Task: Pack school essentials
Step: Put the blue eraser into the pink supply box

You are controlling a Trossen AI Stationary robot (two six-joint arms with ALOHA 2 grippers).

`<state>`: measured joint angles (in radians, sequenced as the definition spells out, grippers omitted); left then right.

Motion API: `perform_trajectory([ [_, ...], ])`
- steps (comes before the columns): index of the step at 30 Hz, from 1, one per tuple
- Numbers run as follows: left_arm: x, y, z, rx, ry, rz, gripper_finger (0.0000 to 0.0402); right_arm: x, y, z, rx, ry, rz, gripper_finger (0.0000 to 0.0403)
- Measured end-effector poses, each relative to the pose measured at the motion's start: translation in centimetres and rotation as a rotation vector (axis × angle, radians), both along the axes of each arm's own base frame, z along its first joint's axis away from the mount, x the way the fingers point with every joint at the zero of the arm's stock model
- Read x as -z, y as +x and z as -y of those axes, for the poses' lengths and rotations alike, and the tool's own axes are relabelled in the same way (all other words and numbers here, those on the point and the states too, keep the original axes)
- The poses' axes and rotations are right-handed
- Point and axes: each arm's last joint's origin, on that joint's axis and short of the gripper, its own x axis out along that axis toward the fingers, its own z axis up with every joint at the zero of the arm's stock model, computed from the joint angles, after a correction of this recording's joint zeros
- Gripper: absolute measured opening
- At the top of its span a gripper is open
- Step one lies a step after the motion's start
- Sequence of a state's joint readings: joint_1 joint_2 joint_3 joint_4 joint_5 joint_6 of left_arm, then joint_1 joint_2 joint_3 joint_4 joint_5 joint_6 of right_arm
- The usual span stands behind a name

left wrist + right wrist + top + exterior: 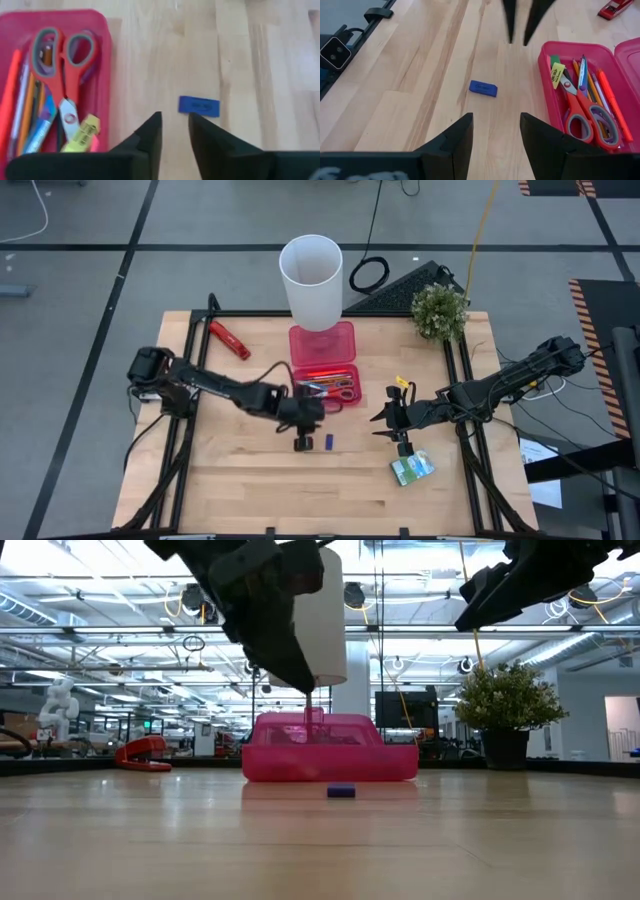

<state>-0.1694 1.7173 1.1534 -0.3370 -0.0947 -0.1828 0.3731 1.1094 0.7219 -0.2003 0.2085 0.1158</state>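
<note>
You won't find a single word or number that can be read here. The blue eraser carries a dark printed mark, too smeared to make out. The yellow tag in the pink case has faint lettering, illegible too. The green-white packet shows print too small to tell.

Right gripper hovering over the wooden table, fingers spread apart with nothing between. Blue eraser lying flat on bare wood beyond the fingertips. Beside it, open pink case holding orange-handled scissors, pencils and a yellow marker. Left gripper's dark tips pointing down farther off. Red stapler near the far corner.
</note>
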Motion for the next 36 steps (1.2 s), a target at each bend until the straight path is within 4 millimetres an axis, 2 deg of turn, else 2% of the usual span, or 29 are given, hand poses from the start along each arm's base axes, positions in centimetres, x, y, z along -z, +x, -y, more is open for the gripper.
perform_trajectory([
  [4, -0.2, -0.3, 2.4, -0.069, -0.003, 0.046, 0.0147, 0.1, 0.0, 0.0, 0.000, -0.001, -0.002, 0.0155],
  [10, -0.3, -0.7, 4.0, -0.253, -0.048, 0.085, 0.0211, 0.0, 0.1, 0.0, 0.009, 0.010, -0.001, 0.0155],
  [16, -0.4, -1.1, 5.4, -0.309, -0.085, 0.122, 0.0227, 0.0, 0.1, 0.0, 0.032, 0.042, 0.000, 0.0155],
  [19, -0.5, -1.2, 5.8, -0.333, -0.070, 0.141, 0.0227, 0.4, 0.7, -0.3, 0.048, 0.069, 0.009, 0.0155],
  [24, -0.5, -1.4, 6.4, -0.363, -0.083, 0.158, 0.0228, 2.0, 2.6, -1.0, 0.051, 0.084, 0.013, 0.0155],
  [36, -0.2, -1.9, 7.8, -0.444, -0.057, 0.207, 0.0227, 9.0, 7.5, -3.3, 0.004, 0.209, 0.014, 0.0155],
])
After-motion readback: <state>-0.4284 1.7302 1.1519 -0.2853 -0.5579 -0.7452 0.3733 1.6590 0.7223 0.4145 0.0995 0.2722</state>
